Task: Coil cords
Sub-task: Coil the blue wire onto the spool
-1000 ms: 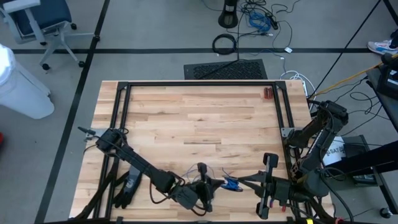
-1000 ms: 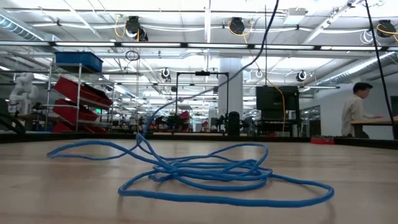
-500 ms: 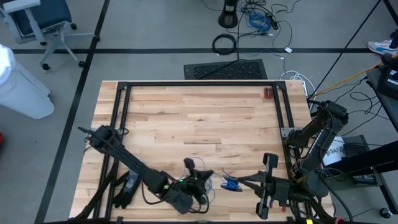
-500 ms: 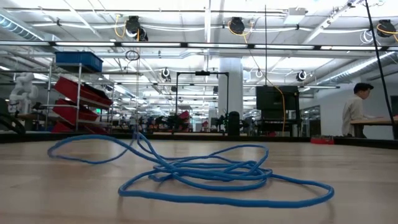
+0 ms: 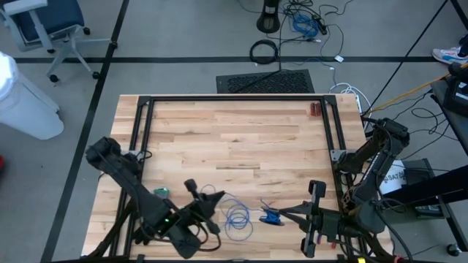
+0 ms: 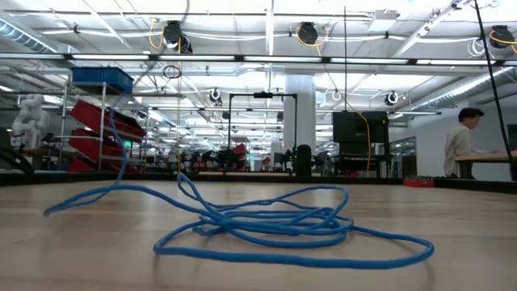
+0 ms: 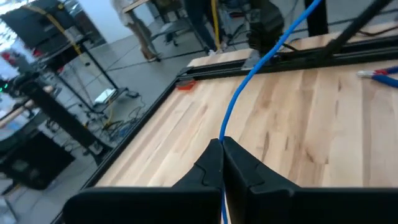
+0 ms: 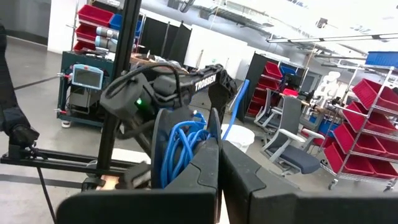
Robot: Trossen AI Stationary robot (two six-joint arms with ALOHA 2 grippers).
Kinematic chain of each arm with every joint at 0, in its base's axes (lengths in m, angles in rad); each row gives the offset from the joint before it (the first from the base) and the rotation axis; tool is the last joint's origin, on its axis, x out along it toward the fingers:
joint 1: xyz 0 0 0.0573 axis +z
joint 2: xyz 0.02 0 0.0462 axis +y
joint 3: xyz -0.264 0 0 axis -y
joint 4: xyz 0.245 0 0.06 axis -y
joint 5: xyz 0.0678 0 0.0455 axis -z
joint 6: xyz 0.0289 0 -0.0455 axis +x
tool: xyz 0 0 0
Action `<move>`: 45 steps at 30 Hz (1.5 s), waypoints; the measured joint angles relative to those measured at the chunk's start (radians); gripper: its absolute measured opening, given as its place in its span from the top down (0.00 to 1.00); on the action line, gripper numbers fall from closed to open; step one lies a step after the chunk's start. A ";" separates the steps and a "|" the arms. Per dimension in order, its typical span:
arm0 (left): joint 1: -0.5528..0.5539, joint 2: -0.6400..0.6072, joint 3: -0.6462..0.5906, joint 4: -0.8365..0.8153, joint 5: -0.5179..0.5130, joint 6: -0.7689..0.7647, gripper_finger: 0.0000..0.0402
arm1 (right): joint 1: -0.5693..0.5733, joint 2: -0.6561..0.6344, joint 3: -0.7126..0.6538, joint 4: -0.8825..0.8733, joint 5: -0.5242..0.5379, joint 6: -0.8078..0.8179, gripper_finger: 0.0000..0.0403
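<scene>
A thin blue cord lies in loose loops [image 5: 238, 214] on the wooden table near its front edge, a flat heap [image 6: 258, 226] in the low view. My left gripper [image 5: 205, 197] stands to the left of the loops, raised and shut on a strand of the cord. That strand [image 6: 121, 137] climbs from the heap out of the low view's top. My right gripper [image 5: 284, 214] waits to the right of the loops, shut on a small coiled bundle of the cord [image 5: 270, 215]. My left gripper pinches a single strand of the cord [image 7: 222, 138] between its two fingertips, coming nearly level. Beyond the tips the strand [image 7: 273, 53] runs off in a slack, bending curve. The rest of the cord lies on the table. My right gripper pinches a bundle of several blue turns [image 8: 180, 149] between its two fingers, coming about level from the table's right side. The bundle stands on edge in the hold and, in the high view, lies just ahead of the fingertips [image 5: 278, 215].
A black frame rail [image 5: 234, 98] runs round the tabletop. Red-handled pliers [image 5: 314, 109] lie at the far right. A black cable ring [image 5: 264, 51] and other cables lie on the floor beyond the table. A person [image 6: 462, 141] stands far off in the room.
My left gripper has moved from over the loops toward the table's left edge and upward, turning as it went and taking a strand with it. The strand now rises farther left in the low view. The heap's left loop slid a little leftward; the rest stayed put.
</scene>
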 joint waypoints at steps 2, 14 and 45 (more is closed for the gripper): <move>-0.013 -0.018 0.000 -0.058 -0.013 -0.069 1.00 | -0.002 0.000 0.000 -0.004 0.000 0.000 1.00; -0.079 -0.059 0.000 -0.051 -0.067 -0.120 1.00 | -0.058 0.000 0.000 -0.181 -0.057 0.065 1.00; -0.018 -0.112 0.001 0.381 0.077 0.170 1.00 | -0.260 0.065 0.000 -0.436 -0.150 0.308 1.00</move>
